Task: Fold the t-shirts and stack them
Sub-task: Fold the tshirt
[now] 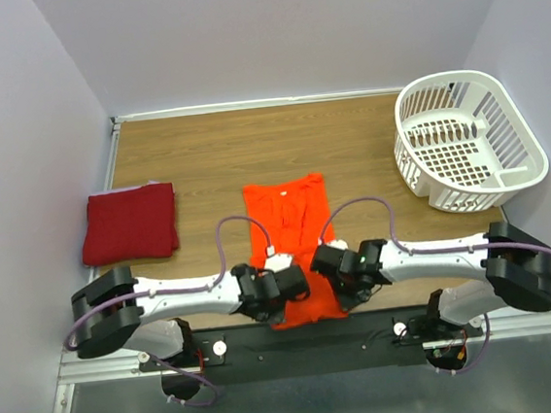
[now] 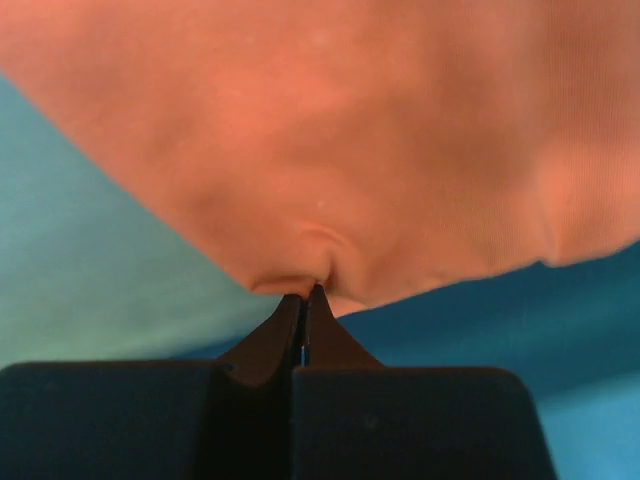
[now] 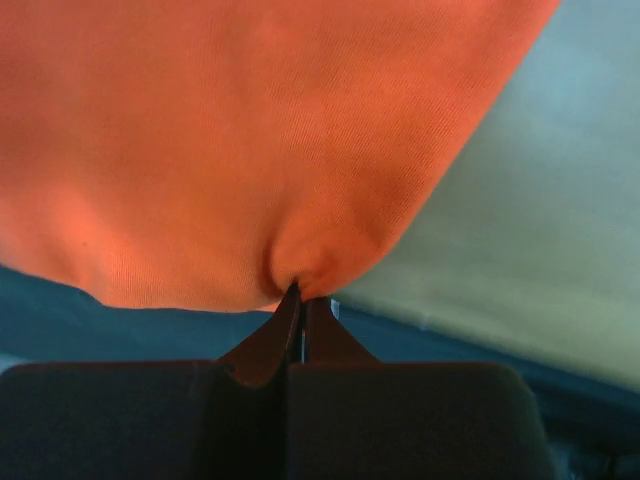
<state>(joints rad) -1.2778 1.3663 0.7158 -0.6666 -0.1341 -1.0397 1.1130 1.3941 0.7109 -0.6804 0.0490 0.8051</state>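
Note:
The bright orange-red t-shirt lies as a long narrow strip in the middle of the table, its near hem at the table's front edge. My left gripper is shut on the hem's left part, and the wrist view shows the orange cloth puckered at the left gripper tips. My right gripper is shut on the hem's right part, where the cloth bunches at the right gripper tips. The dark crimson t-shirt lies folded into a square at the left.
A white lattice laundry basket stands at the back right of the wooden table. White walls close in the table at the back and sides. A metal rail runs along the near edge by the arm bases.

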